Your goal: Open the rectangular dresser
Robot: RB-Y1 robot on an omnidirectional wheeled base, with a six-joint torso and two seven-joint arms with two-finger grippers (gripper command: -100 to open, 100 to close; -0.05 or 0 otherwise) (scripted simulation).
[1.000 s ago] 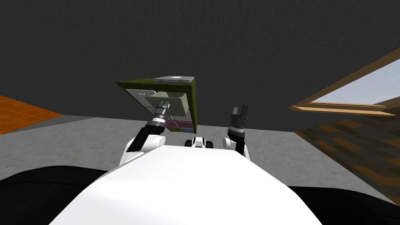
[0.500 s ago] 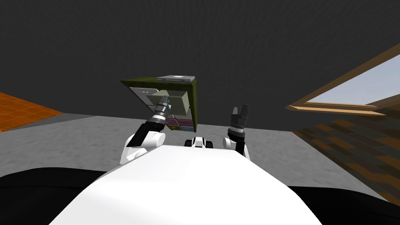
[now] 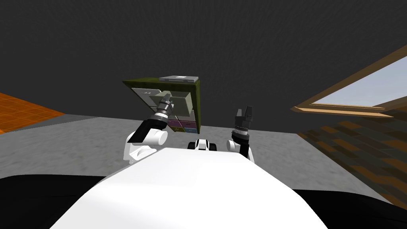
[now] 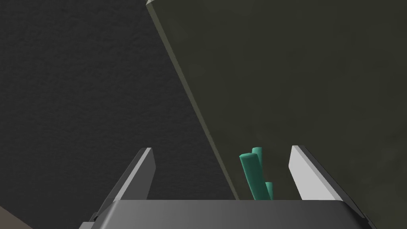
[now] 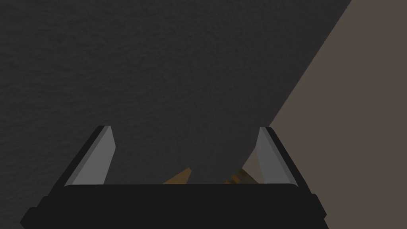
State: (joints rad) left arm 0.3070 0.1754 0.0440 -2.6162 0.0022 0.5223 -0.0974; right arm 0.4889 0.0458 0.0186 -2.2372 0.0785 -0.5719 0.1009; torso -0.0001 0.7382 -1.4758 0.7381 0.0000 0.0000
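The left gripper (image 4: 222,175), fingers spread wide and holding nothing, brackets the teal handle (image 4: 254,173) of a drawer (image 3: 179,102) on the olive dresser (image 3: 196,105), which stands just ahead against the dark wall (image 3: 278,47). The grasp appears to be the step in hand; next, the fingers must close on the handle and pull straight back. The right gripper (image 3: 243,113) waits open, well apart.

A dark grey wall (image 3: 206,39) is seen across the back, and a grey floor (image 3: 79,135) is laid before it, joined at the far left by an orange tiled patch (image 3: 20,113). At the right a pale window (image 3: 369,89) is set in a wooden frame (image 3: 342,109), and below it a surface patterned in brown and orange blocks (image 3: 357,151) is shown. A thin grey slab (image 3: 179,78) is seen near the middle, in front of the wall.
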